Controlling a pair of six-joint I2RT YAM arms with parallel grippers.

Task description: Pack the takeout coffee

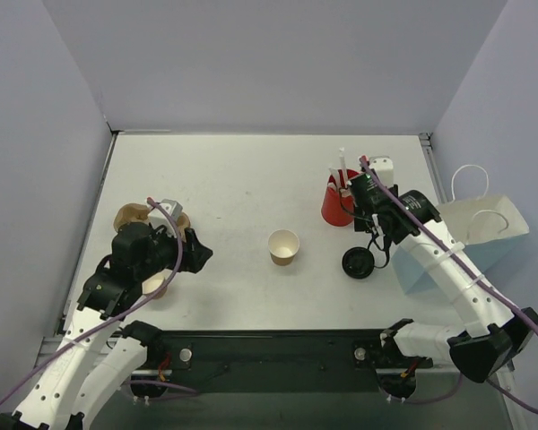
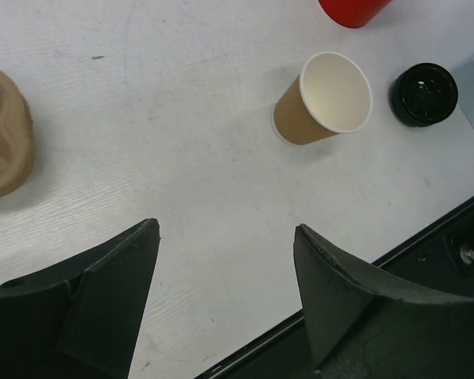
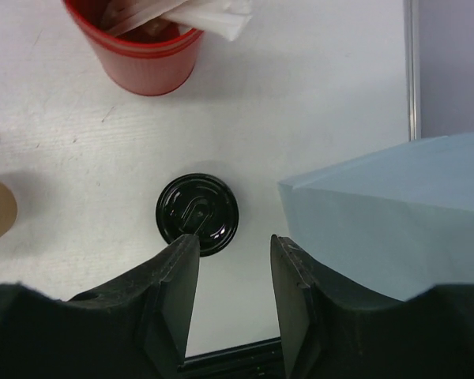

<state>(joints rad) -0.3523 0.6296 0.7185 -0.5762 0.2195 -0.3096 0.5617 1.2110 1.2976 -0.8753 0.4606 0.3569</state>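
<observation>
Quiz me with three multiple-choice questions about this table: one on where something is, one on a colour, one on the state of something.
1. Where is the black lid?
A. On top of the tan cup
B. On the table, between the tan cup and the blue bag
C. Inside the bag

2. What colour is the cup of straws?
A. Red
B. Green
C. White

3. How is the left gripper?
A. Shut on the cup
B. Shut on the lid
C. Open, holding nothing

Answers: B, the lid lies flat on the table and the cup's mouth is uncovered. A, its wall is plainly red. C, only bare table shows between its spread fingers.
</observation>
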